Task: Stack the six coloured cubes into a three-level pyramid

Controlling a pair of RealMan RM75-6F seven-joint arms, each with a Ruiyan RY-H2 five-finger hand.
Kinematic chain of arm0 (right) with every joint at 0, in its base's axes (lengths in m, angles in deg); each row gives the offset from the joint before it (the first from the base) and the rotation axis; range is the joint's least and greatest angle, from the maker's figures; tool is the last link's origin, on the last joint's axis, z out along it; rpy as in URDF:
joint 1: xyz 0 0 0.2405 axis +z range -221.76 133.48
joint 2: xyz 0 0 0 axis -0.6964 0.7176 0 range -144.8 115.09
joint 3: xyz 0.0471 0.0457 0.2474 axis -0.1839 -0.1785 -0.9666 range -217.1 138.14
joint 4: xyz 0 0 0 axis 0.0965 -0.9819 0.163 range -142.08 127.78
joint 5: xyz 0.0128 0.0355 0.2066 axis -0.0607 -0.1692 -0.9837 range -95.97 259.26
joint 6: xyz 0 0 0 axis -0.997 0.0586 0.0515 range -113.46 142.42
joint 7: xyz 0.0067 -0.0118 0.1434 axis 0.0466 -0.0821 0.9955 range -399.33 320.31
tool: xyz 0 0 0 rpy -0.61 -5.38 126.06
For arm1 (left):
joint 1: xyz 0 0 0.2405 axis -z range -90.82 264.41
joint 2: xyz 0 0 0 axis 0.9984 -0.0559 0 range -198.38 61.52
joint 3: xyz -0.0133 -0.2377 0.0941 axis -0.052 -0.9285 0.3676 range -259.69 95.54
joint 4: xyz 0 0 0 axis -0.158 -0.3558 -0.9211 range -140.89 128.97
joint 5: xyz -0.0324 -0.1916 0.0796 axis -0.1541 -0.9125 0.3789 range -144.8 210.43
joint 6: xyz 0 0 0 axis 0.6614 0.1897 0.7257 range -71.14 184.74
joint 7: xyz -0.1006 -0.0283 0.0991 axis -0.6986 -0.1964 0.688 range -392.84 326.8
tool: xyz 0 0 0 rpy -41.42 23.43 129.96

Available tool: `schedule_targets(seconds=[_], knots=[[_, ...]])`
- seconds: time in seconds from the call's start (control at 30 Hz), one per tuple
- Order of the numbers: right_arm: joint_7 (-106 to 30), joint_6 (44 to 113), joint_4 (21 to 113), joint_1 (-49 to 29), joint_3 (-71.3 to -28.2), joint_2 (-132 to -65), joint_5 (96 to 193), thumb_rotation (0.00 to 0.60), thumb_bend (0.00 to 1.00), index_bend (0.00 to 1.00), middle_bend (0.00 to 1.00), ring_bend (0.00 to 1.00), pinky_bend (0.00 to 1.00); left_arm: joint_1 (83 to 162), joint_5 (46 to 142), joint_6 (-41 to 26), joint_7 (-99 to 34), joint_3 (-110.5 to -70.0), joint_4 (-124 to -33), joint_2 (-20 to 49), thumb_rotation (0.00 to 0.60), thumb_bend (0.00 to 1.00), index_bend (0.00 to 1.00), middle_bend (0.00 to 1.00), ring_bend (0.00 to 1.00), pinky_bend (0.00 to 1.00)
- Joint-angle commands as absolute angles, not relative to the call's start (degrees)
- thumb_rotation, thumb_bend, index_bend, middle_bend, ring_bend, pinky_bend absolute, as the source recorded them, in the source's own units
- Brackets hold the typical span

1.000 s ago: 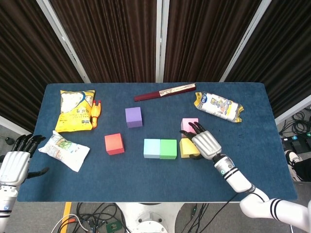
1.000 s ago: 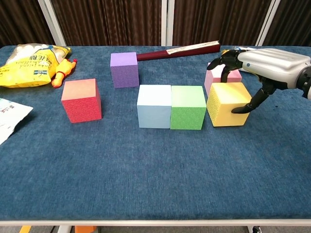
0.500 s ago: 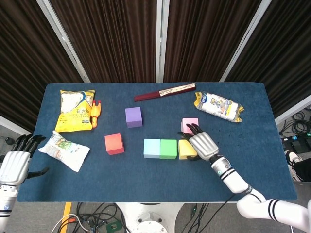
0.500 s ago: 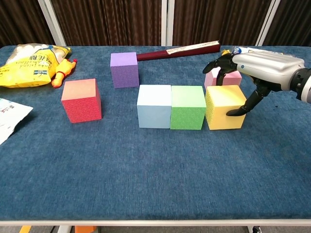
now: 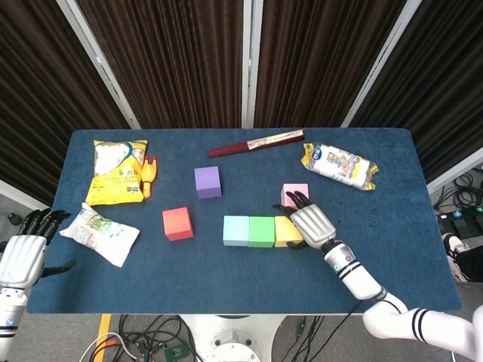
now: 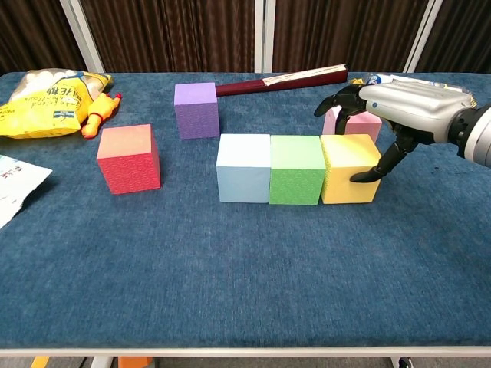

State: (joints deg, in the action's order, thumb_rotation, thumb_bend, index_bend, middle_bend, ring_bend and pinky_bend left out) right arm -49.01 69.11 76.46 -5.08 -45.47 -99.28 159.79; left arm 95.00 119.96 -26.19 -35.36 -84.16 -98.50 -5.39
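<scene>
My table (image 5: 392, 226) carries all six cubes, none stacked yet. The big change is in the middle, toward the near edge: the yellow cube (image 6: 350, 179), which stood a little apart and slightly skewed a second ago, now sits flush against the green cube (image 6: 296, 169), which touches the light blue cube (image 6: 243, 167). That gives me a closed row of three, which I judge to be the finished base level.

My right hand (image 6: 399, 112) has slid leftward with the yellow cube. It arches over the cube's far right corner, fingers curled down behind it and the thumb at its near face; whether that is a grip or just a push, I cannot tell.

The pink cube (image 6: 353, 121) sits just behind the yellow one, partly hidden by my fingers. The purple cube (image 5: 207, 181) stands farther back, the red cube (image 5: 177, 223) left of the row and apart.

My left hand (image 5: 21, 253) hangs off the near left corner, fingers loosely apart, holding nothing.

Next, I reckon, comes the second level, the pink cube being nearest.
</scene>
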Motion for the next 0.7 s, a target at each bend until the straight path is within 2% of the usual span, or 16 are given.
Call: schedule_targets(seconds=[0.03,0.7], knots=[[-49.2,69.1,76.4,-5.0,-45.6,-99.4,159.6,0.6,0.1,0.17,0.42,0.0,0.0,95.0,119.9,-26.1,-35.4,-84.1,-98.5,-5.4,0.6,0.0,0.17,0.13,0.06,0.08],[-49.8,69.0,76.7,-4.8,-45.8,-100.3,159.0,0.6,0.1,0.17,0.42,0.0,0.0,94.9,119.9,-26.2,-35.5,-84.1,-98.3,-5.4,0.6,0.0,0.17,0.13,0.06,0.08]])
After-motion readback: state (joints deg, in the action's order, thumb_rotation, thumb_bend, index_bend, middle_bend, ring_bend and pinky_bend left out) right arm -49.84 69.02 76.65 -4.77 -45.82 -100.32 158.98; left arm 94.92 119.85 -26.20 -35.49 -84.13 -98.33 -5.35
